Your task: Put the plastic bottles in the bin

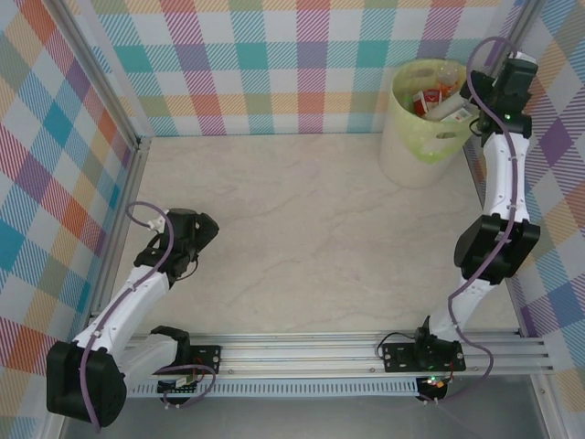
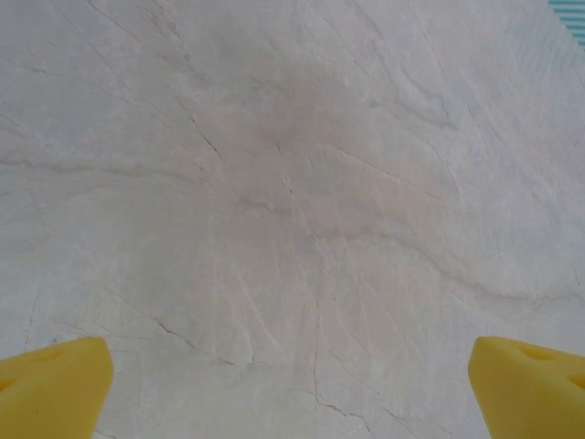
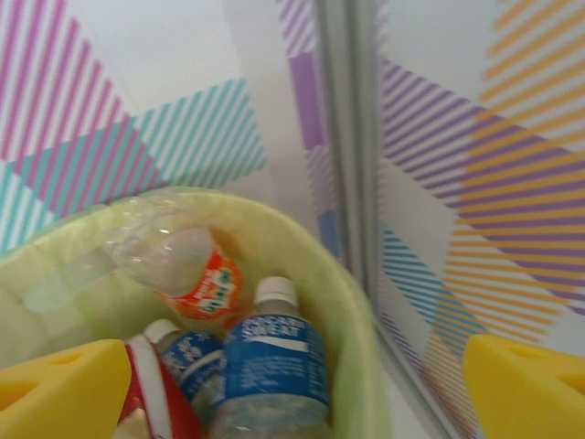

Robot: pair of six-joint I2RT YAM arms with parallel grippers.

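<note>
The bin (image 1: 411,155) was seen at about 1 o'clock on the table (image 1: 311,210), in the far corner. The plastic bottles (image 1: 437,99) were piled inside it. A blue-label bottle (image 3: 271,366), an orange-label bottle (image 3: 196,274) and a red-label bottle (image 3: 157,407) were seen among them. The right claw (image 3: 297,393) was held over the bin, its fingers wide apart and nothing gripped. The left claw (image 2: 292,389) was held at about 8 o'clock over bare table, its fingers also wide apart.
</note>
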